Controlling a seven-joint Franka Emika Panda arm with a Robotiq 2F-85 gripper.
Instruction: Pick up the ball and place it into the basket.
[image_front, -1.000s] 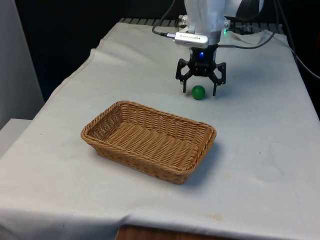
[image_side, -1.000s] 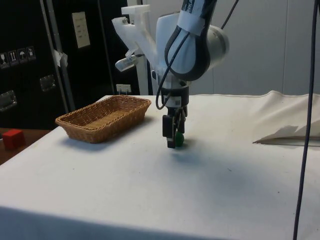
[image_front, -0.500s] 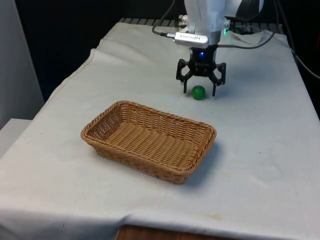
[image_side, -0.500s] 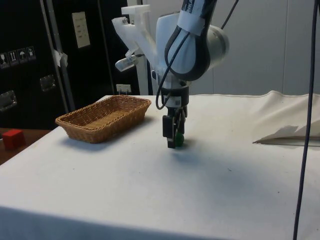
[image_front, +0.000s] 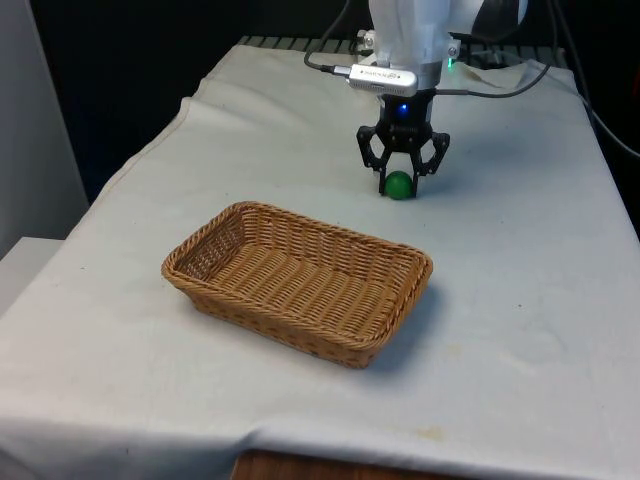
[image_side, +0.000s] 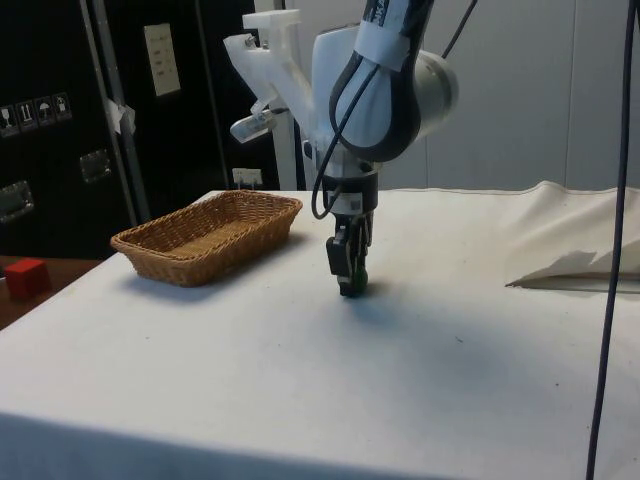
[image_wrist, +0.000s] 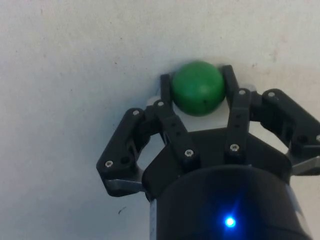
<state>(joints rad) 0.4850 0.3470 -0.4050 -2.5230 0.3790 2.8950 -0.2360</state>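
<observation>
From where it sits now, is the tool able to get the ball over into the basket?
Probably yes. The tool is shut on the green ball at cloth level, and the open-topped basket stands apart with bare cloth between. It should lift first to clear the rim.

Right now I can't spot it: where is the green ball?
The green ball sits on the white cloth between the end effector fingers, beyond the basket in the front view.
</observation>
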